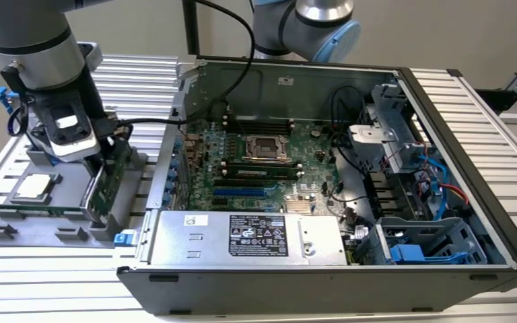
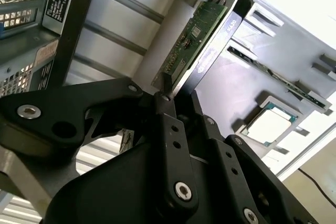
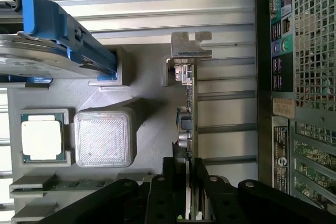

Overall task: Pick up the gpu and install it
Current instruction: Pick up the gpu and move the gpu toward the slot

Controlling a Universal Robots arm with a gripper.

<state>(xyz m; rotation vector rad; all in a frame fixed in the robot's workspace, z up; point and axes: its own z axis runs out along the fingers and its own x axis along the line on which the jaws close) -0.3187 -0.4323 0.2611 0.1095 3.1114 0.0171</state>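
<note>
My gripper [image 1: 104, 156] hangs over the grey parts holder [image 1: 25, 225], which lies on the slatted table on the exterior view's left, just beside the open computer case [image 1: 330, 289]. I am closed on the gpu [image 1: 97, 192]. The card stands on its long edge in the holder, at the side nearest the case. In the first wrist view my two black fingers [image 3: 174, 179] flank the card's thin edge, one on each face, with no gap that I can see. Its silver end bracket [image 3: 190, 45] is at the end far from my grip. In the second wrist view the green circuit board faces the case and the black cooler [image 2: 223, 35] faces the rest of the holder. I cannot tell whether the card's lower edge has left its slot or still sits in it.

Other parts sit in the holder, further from the case than the card. A processor [image 3: 42, 135] lies flat in a square recess, and a pale ribbed block [image 3: 102, 137] stands between it and the card. A narrow memory stick [image 2: 273, 74] lies in its own channel. A silver hard drive in a blue caddy [image 3: 47, 51] rests at the end of the holder where the bracket is, well apart from my fingers.

The case lies on its side with its panel off. The green motherboard [image 1: 268, 168] is exposed toward the far wall, and a grey power supply [image 1: 240, 239] sits along the near wall. Blue drive cages [image 1: 420, 252] are at the near corner on the exterior view's right.
</note>
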